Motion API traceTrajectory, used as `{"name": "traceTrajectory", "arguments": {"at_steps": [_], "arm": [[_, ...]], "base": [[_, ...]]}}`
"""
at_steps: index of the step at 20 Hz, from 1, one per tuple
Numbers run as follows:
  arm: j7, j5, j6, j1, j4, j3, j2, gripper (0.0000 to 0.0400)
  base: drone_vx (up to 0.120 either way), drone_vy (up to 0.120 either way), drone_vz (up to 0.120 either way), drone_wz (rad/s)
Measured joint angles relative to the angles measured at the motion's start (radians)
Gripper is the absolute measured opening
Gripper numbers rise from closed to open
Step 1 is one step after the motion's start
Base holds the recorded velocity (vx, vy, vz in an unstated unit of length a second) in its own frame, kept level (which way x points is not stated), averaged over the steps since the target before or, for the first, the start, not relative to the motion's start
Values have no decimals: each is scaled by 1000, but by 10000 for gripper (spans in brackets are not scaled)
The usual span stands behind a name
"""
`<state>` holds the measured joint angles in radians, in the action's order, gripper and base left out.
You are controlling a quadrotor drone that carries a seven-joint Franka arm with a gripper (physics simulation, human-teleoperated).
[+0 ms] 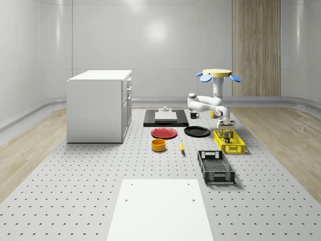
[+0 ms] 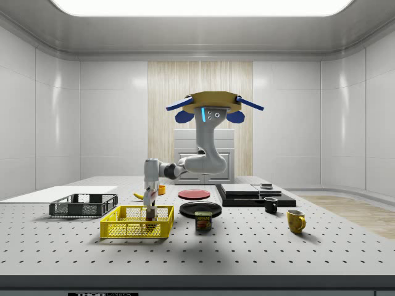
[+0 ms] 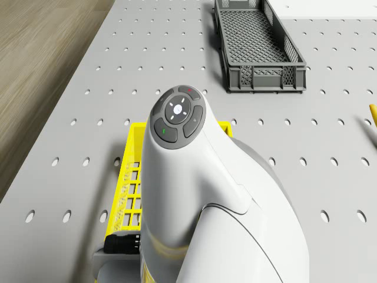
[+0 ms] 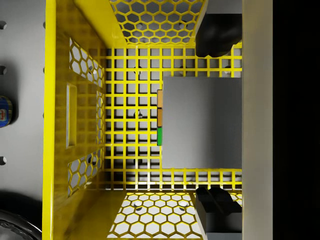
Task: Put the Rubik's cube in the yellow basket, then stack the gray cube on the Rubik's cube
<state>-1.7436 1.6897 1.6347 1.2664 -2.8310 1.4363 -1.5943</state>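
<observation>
The drone [image 1: 217, 75] hovers over the table beside the yellow basket [image 1: 229, 141], its arm bent downward. My gripper [image 1: 225, 130] reaches down into the far end of the basket [image 2: 137, 223]. In the wrist view the gray cube [image 4: 202, 120] sits on the Rubik's cube, of which a thin orange and green edge [image 4: 160, 120] peeks out beneath. The gripper [image 4: 216, 120] is open: both fingers [image 4: 217, 37] stand a little apart from the gray cube's opposite sides. The arm [image 3: 194, 194] hides most of the basket [image 3: 126, 183] in the drone view.
A black crate [image 1: 215, 166] lies in front of the basket. A black plate [image 1: 196, 131], red plate [image 1: 164, 132], orange bowl [image 1: 158, 145] and banana [image 1: 181, 146] lie to the whole-scene view's left. A can [image 2: 203, 220], yellow mug [image 2: 295, 220] and white cabinet [image 1: 99, 105] stand around.
</observation>
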Motion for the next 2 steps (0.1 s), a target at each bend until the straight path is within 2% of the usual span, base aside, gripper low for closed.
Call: {"name": "traceTrajectory", "arguments": {"at_steps": [2], "arm": [[0,-9,-3,-1,-1,10,0,392]], "base": [[0,0,0,0]]}}
